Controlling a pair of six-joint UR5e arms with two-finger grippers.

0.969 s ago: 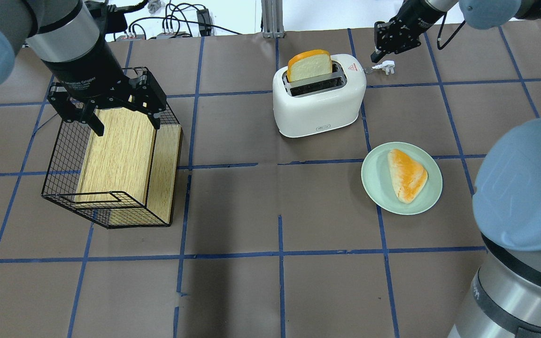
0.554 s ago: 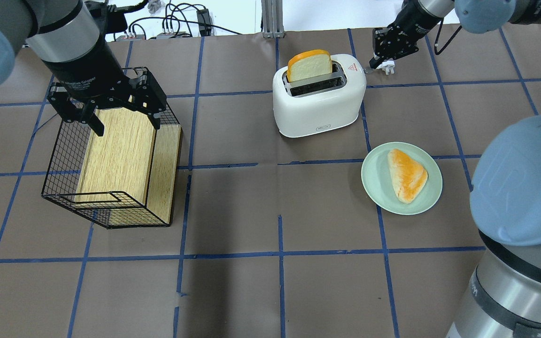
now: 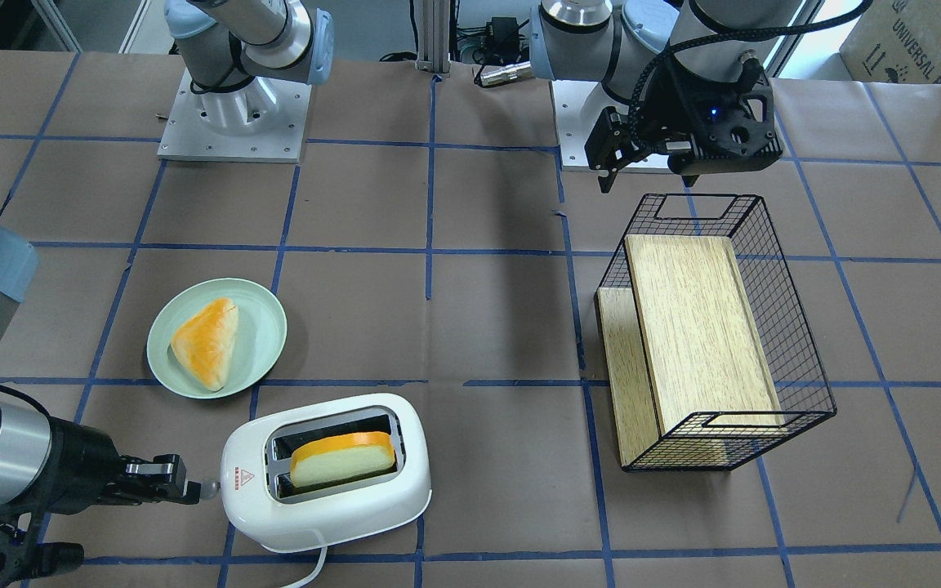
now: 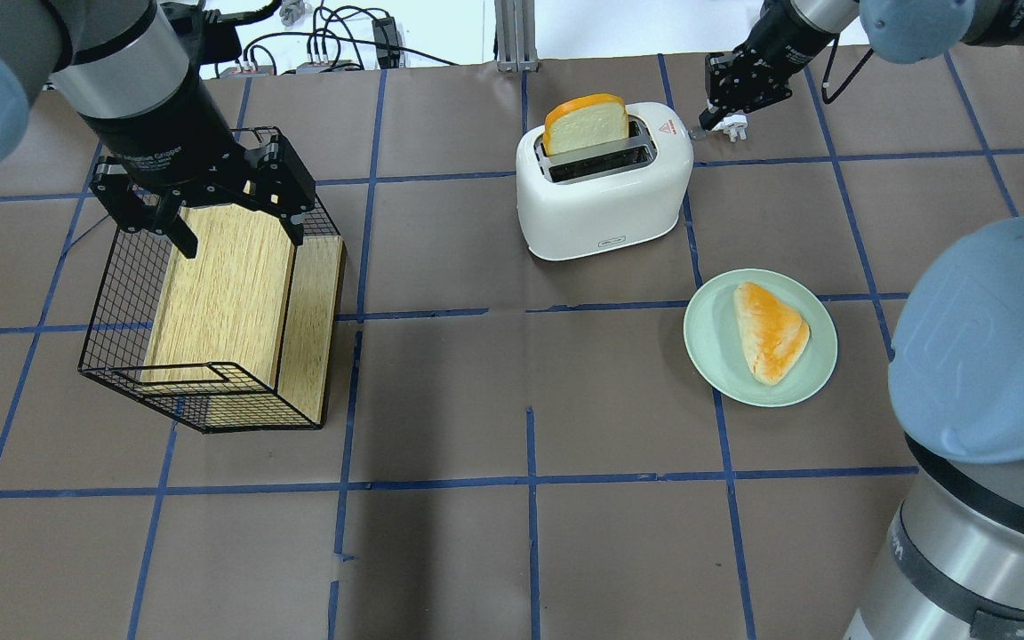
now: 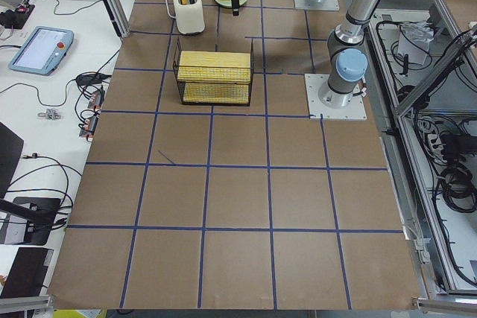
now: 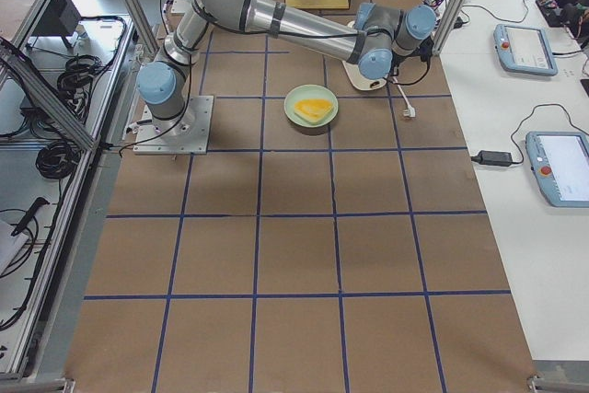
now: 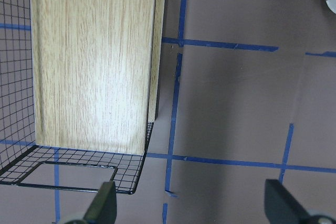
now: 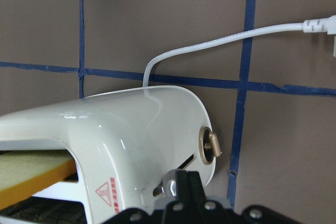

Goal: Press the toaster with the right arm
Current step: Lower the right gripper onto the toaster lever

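Observation:
The white toaster [image 4: 601, 191] stands at the far middle of the table with a bread slice [image 4: 585, 123] standing up out of one slot. It also shows in the front-facing view [image 3: 340, 506] and the right wrist view [image 8: 131, 124]. My right gripper [image 4: 706, 123] is shut, and its tips sit right at the small clear lever knob [image 3: 209, 487] on the toaster's end; the knob also shows in the right wrist view [image 8: 169, 181]. My left gripper [image 4: 239, 233] is open and empty above the black wire basket [image 4: 121, 293].
A pale green plate [image 4: 708, 356] with a pastry [image 4: 770, 331] lies in front of the toaster, to its right. The basket holds wooden boards [image 4: 228, 284]. The toaster's white cord [image 8: 210, 43] and plug [image 4: 732, 129] lie behind my right gripper.
My right gripper has moved only slightly down, at the toaster's end. The left arm, the toaster and the bread have not moved.

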